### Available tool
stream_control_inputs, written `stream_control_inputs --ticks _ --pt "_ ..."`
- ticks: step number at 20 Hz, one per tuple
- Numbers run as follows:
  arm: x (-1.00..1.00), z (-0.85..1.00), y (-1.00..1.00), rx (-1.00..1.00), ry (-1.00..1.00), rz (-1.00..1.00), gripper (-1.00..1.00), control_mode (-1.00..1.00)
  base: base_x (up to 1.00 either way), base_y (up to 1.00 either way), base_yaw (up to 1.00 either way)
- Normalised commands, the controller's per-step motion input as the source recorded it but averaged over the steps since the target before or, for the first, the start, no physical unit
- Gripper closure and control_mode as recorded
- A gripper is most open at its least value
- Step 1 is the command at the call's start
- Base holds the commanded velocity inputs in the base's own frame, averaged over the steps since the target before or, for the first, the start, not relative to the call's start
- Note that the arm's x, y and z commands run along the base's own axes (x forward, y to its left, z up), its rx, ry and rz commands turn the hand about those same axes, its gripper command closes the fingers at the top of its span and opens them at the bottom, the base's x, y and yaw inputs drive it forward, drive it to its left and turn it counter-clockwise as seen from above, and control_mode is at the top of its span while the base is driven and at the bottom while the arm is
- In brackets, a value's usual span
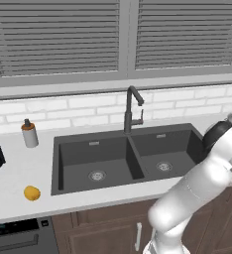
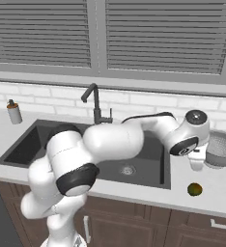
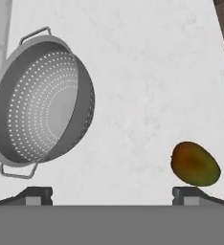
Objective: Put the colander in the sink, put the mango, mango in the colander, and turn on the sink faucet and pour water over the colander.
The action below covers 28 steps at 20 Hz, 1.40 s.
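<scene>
sink (image 1: 128, 161), dark grey and double-basined, is set into the white worktop (image 1: 19, 173) beneath the window; both basins hold nothing but their round drains. sink faucet (image 1: 133, 106) rises behind the divider between the basins, with no stream at its spout. colander (image 2: 222, 149) sits upright on the worktop to the right of the sink, near the wall. end effector (image 3: 112, 194) hovers over that stretch of worktop, its two fingertips set wide apart and grasping nothing. greenish mango (image 2: 195, 189) lies in front of the colander, apart from it, close to one fingertip. yellow mango (image 1: 32, 193) lies left of the sink. a small bottle (image 1: 29, 133) stands by the wall.
</scene>
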Motion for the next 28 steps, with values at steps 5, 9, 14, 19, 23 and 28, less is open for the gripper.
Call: stream_control_inputs --ticks 5,9,14,19,23,28 --pt "0.25 0.00 -0.52 0.12 0.02 0.00 -1.00 -1.00 0.00 0.00 0.00" --pt "0.34 0.00 -0.42 0.13 0.04 0.00 -1.00 -1.00 0.00 0.00 0.00" --pt "0.44 -0.03 -0.25 0.07 0.05 0.00 -1.00 -1.00 0.00 0.00 0.00" --pt "0.41 -0.25 -0.15 0.01 0.00 -0.01 -1.00 -1.00 0.00 0.00 0.00" --pt "0.32 -0.35 -0.16 0.00 0.00 -0.01 -1.00 -1.00 0.00 0.00 0.00" --pt "0.18 -0.38 -0.17 0.00 0.00 -0.02 -1.00 -1.00 0.00 0.00 0.00"
